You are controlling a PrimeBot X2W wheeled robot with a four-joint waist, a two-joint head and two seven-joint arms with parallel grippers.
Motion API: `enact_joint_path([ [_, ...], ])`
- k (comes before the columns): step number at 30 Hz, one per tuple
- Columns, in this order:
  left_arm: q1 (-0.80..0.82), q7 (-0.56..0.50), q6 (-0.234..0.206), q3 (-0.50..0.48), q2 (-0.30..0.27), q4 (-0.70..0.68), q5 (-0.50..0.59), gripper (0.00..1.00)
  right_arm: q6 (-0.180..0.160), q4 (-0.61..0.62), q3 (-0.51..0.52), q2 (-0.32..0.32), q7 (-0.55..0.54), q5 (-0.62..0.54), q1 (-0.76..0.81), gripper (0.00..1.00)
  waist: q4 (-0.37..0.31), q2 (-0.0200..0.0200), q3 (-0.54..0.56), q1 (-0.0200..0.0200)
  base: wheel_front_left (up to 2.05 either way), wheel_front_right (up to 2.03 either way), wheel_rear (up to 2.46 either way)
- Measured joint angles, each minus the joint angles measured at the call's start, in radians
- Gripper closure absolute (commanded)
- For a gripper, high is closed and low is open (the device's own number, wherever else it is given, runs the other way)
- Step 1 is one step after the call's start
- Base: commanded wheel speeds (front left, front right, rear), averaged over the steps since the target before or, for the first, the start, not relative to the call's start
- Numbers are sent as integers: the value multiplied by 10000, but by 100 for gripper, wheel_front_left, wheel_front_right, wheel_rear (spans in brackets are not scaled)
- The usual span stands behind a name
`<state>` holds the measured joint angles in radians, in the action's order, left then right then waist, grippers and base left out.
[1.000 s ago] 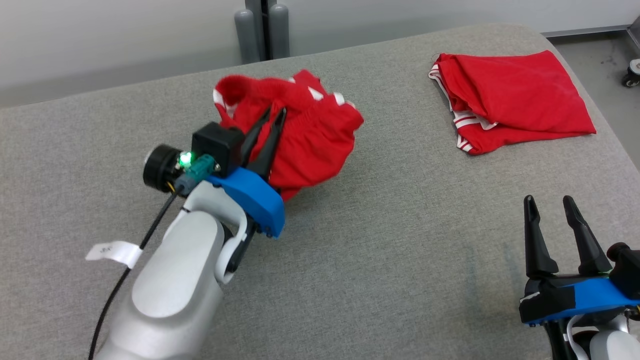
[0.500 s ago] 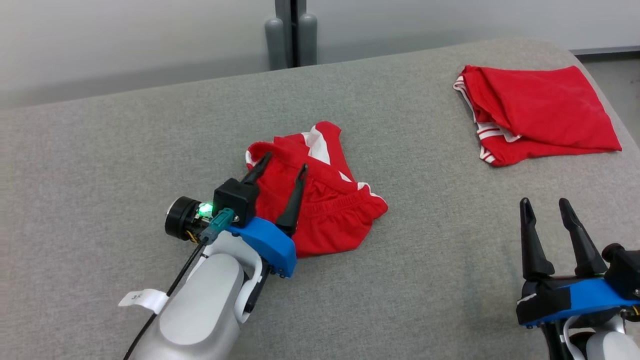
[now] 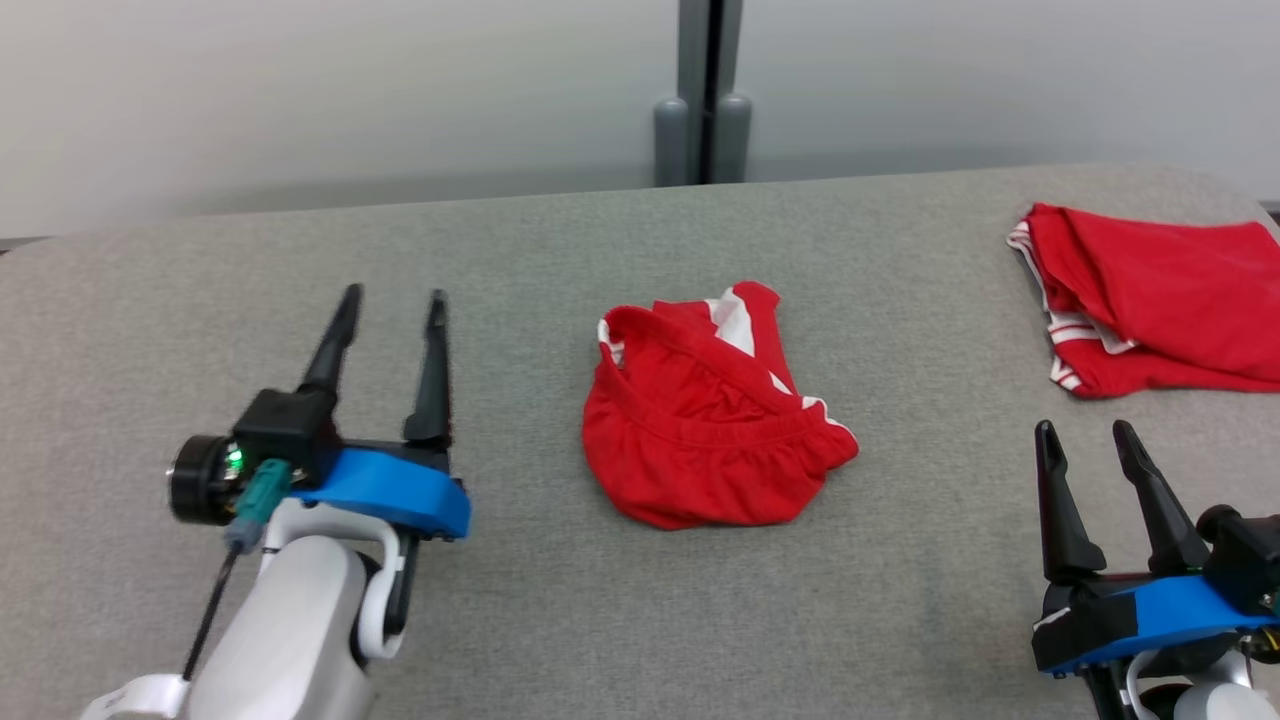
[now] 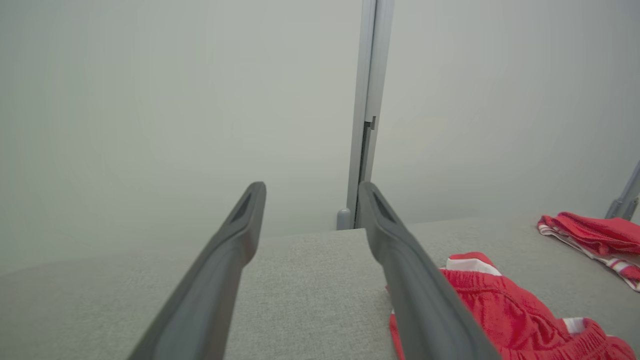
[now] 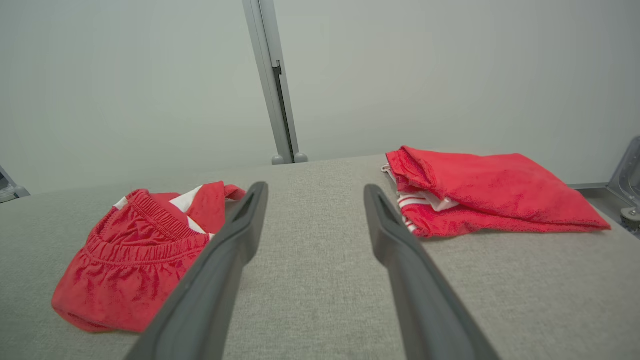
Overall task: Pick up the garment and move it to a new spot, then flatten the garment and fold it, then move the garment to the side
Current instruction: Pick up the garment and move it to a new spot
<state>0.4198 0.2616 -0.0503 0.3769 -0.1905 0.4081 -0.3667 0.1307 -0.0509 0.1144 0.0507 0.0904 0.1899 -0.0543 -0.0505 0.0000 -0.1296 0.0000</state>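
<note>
A crumpled red garment [image 3: 710, 440] with white trim and an elastic waistband lies bunched in the middle of the grey table [image 3: 640, 620]. It also shows in the left wrist view [image 4: 505, 320] and the right wrist view [image 5: 135, 255]. My left gripper [image 3: 394, 296] stands open at the left, well apart from the garment, with nothing between its fingers [image 4: 235, 240]. Open too, my right gripper [image 3: 1084, 430] rests at the lower right, empty.
A second red garment [image 3: 1160, 300] with white stripes lies folded at the table's far right [image 5: 480, 195]. A grey post [image 3: 706, 95] stands against the pale wall behind the table. Bare cloth surface spreads on all sides of the crumpled garment.
My left gripper opened, let the crumpled garment drop on the table and drew back to the left. The head camera has also shifted. The right gripper moved a short way.
</note>
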Motion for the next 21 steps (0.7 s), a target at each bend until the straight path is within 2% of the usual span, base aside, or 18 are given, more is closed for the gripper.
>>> enact_joint_path([
  [6,-1094,13,-364,-890,-355,-1118,75,0,0,65,-56,-4,-102,-75,21,0,487,0,241,0,0,0,0],
  [12,-2079,13,-468,-1381,-518,-1733,150,0,0,132,-52,-4,-232,-180,201,0,806,0,485,0,0,0,0],
  [21,-3314,13,-629,-1762,-401,-2443,230,0,0,261,-50,-4,-368,-207,407,0,951,0,657,0,0,0,0],
])
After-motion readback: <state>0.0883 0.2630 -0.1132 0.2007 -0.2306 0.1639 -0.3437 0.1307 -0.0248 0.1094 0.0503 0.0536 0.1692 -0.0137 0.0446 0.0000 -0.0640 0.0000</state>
